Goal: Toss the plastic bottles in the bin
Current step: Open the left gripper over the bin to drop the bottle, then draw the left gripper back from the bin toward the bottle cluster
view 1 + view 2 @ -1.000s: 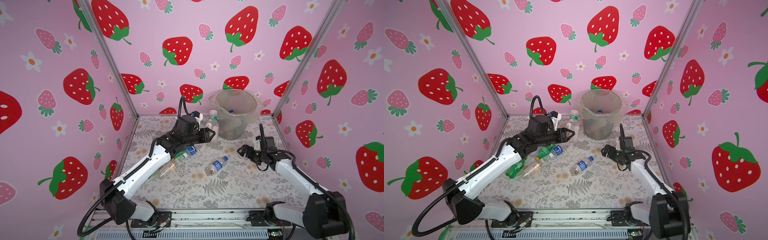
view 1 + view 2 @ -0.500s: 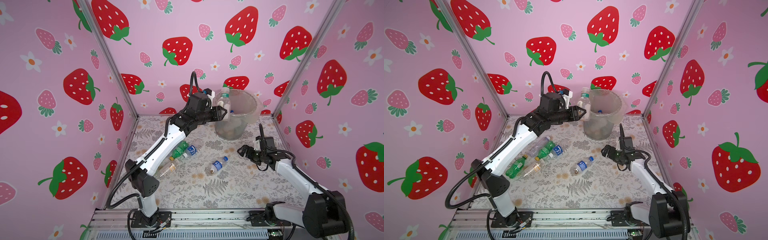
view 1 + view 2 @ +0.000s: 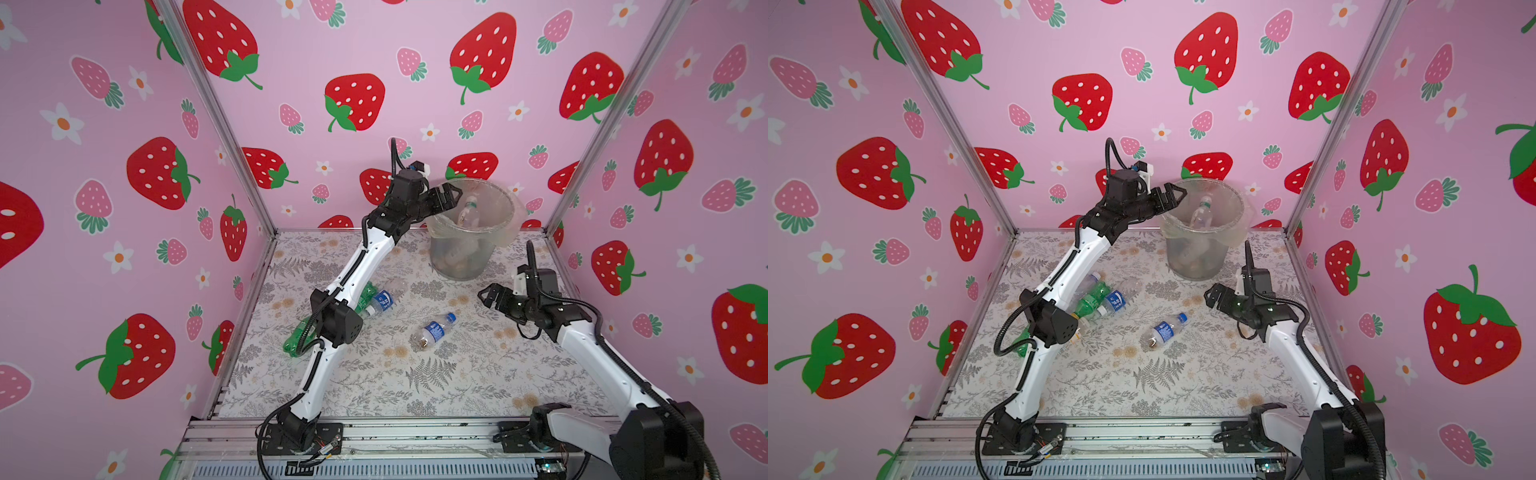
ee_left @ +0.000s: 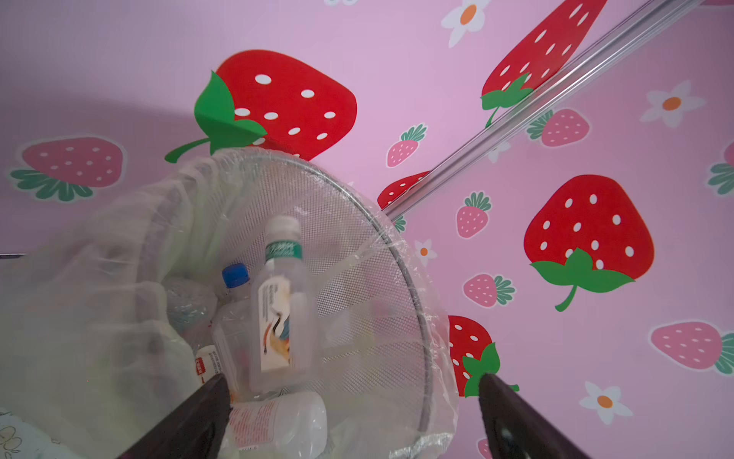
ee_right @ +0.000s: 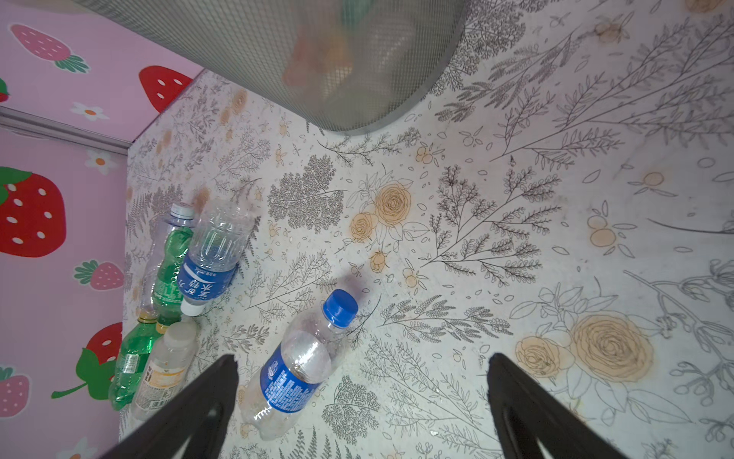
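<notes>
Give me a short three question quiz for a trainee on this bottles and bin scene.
1. True or false: the left gripper is shut on a bottle.
2. Multiple choice: relative to the bin, the white-capped bottle with the green neck band is A) beside it, B) inside it, C) behind it.
3. Short answer: which bottle lies alone on the table, closest to the right gripper?

Key
1. False: it is open and empty.
2. B.
3. The blue-capped bottle with the blue label.

Left hand (image 3: pixel 454 195) at bin (image 3: pixel 457 262) rim
</notes>
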{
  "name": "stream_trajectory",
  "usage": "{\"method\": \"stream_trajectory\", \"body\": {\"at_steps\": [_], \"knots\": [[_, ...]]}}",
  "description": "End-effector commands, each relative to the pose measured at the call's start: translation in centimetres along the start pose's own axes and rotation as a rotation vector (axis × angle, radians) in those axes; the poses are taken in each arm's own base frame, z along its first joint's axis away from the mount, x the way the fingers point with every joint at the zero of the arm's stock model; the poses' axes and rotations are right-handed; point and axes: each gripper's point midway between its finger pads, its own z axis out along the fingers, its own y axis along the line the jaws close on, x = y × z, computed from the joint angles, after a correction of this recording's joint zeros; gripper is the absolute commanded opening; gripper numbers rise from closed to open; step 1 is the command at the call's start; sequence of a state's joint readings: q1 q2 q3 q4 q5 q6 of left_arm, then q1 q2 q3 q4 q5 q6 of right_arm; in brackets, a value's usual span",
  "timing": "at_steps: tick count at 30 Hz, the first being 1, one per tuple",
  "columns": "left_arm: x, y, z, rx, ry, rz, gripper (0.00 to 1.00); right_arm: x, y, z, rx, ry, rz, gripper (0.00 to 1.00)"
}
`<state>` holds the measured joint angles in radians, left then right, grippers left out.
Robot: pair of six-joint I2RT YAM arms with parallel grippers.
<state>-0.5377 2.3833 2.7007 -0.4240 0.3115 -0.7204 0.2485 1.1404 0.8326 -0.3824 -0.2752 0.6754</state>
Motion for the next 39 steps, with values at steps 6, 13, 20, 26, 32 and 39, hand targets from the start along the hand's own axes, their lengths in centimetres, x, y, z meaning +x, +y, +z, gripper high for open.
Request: {"method": "stream_trajectory", "body": {"at_steps": [6,13,20,26,32,39], "knots": [[-5.5,-13.3,-9.8,0.227,-0.167,0.131,0.99,0.6,-0.7,-0.3,0.038,0.026,0.0,0.99],[-4.2,-14.1,-13.0,0.208,-0.12,0.184,0.99,1.2,-1.0,-1.0,0.041,0.012,0.019,0.99],[-1.4,-11.2,-15.1,0.103,-0.065,0.225,0.99,1.6,-1.1,-1.2,0.035,0.007,0.035,0.99],[0.5,-9.0,-17.0,0.027,-0.02,0.253,0.99,1.8,-2.1,-1.2,0.081,-0.008,0.079,0.99],[2.0,-6.1,-19.2,-0.043,0.004,0.236,0.99,1.3,-1.8,-2.1,0.037,-0.098,0.129,0.99],[4.0,-2.2,-21.5,-0.147,0.05,0.225,0.99,1.8,-2.2,-1.7,0.061,-0.082,0.169,0.99]]}}
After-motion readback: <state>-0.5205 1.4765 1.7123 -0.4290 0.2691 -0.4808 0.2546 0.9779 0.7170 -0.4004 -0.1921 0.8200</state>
